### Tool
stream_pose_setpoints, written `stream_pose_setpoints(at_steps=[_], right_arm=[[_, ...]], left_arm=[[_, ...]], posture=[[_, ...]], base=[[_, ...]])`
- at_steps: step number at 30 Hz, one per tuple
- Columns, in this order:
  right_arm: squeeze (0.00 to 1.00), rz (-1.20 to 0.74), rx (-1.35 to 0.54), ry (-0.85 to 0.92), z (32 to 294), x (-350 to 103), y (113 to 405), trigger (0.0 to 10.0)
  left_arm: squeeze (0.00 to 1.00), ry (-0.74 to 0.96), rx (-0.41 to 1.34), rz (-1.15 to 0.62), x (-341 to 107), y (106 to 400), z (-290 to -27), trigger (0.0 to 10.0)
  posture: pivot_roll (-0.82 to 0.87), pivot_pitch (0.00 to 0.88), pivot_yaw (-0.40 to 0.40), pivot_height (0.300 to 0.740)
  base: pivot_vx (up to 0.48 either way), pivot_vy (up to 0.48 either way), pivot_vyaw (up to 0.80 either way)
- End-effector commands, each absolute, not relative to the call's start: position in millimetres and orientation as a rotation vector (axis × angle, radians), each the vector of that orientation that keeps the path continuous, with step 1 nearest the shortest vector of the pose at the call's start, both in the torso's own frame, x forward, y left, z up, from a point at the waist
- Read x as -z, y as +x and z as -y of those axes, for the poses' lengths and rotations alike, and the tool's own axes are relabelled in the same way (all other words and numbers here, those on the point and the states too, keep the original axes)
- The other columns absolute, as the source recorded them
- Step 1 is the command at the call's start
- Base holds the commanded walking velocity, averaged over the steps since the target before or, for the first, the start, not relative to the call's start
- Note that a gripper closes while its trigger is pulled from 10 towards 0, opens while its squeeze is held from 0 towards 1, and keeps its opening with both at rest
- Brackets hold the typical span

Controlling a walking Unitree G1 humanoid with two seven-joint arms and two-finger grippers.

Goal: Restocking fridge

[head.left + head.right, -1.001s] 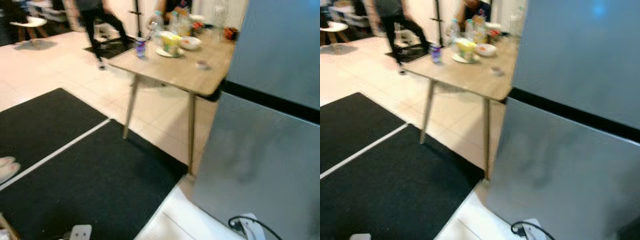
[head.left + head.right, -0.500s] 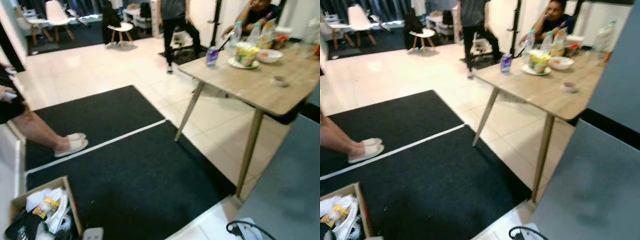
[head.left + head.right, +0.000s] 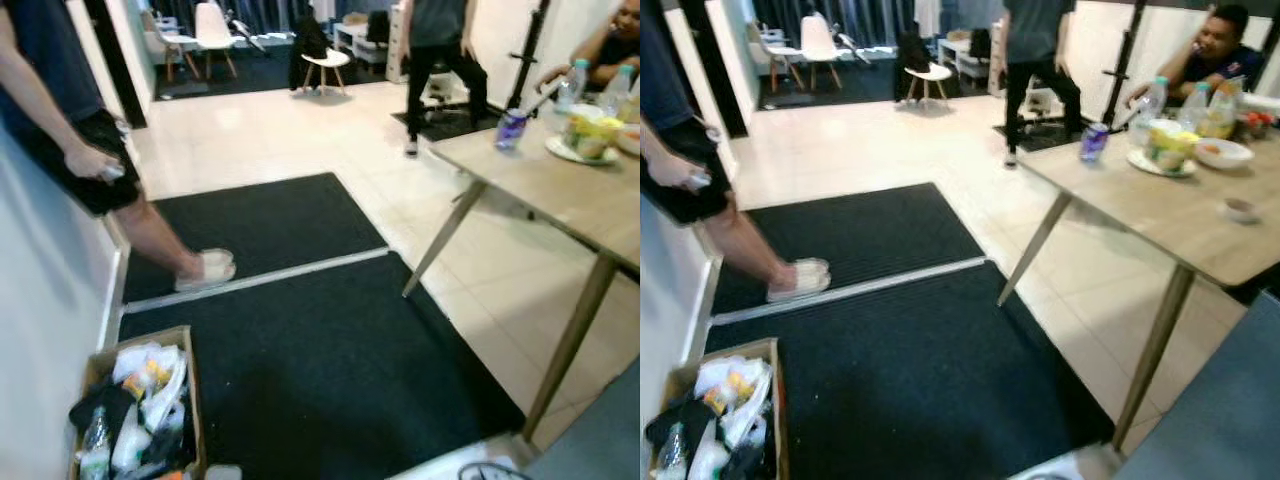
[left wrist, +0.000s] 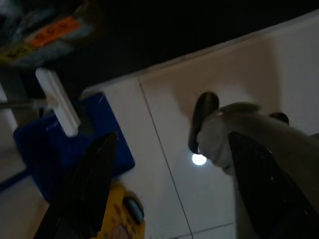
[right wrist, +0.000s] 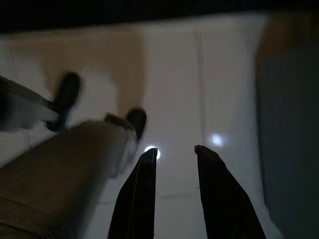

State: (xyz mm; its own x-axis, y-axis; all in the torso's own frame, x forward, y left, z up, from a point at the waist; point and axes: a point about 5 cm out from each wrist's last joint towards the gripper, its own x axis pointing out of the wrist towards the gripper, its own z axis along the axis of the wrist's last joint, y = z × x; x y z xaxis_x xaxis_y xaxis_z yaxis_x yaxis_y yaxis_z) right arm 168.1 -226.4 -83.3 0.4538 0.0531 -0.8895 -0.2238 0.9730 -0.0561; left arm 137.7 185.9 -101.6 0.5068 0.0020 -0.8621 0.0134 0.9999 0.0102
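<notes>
A cardboard box (image 3: 190, 400) stuffed with bags and packets was seen on the floor at the robot's left, against a white wall (image 3: 40, 330), at the edge of a black mat (image 3: 320, 370). A grey fridge panel (image 3: 1220, 410) was seen at the lower right corner, beside the leg of a wooden table (image 3: 1170, 215). A can (image 3: 1094, 141), bottles (image 3: 1150, 97), a cup (image 3: 1167, 148) and bowls (image 3: 1223, 152) were set on the table. One person (image 3: 70, 140) in slippers was stood by the wall, another (image 3: 1035, 60) further back, a third (image 3: 1210, 55) seated behind the table.

The left gripper (image 4: 164, 184) was hung over white tile with fingers wide apart, nothing held. The right gripper (image 5: 174, 189) was hung likewise, fingers parted and empty.
</notes>
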Motion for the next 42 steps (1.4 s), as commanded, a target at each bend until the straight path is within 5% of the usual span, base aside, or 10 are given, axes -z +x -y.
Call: stream_pose_setpoints(at_steps=[1, 12, 42], right_arm=[[0.0, -1.1, -0.156, -0.178, 229.5, 84.9, 162.9, 10.0], [0.0, -1.104, -0.132, -0.185, 229.8, 86.0, 160.8, 10.0], [0.0, -1.107, -0.141, -0.19, 227.6, 88.0, 157.2, 10.0]], left_arm=[[0.0, 0.004, 0.01, -1.051, 102.8, 134.6, -185.8, 10.0], [0.0, -0.014, 0.026, -1.055, 102.6, 135.7, -184.7, 10.0], [0.0, -0.019, 0.034, -1.046, 102.0, 136.6, -184.4, 10.0]], posture=[[-0.08, 0.029, -0.017, 0.734], [-0.08, 0.026, -0.014, 0.734], [-0.08, 0.027, -0.007, 0.734]], base=[[0.0, 0.0, 0.57], [0.0, -0.286, 0.0], [0.036, 0.0, 0.0]])
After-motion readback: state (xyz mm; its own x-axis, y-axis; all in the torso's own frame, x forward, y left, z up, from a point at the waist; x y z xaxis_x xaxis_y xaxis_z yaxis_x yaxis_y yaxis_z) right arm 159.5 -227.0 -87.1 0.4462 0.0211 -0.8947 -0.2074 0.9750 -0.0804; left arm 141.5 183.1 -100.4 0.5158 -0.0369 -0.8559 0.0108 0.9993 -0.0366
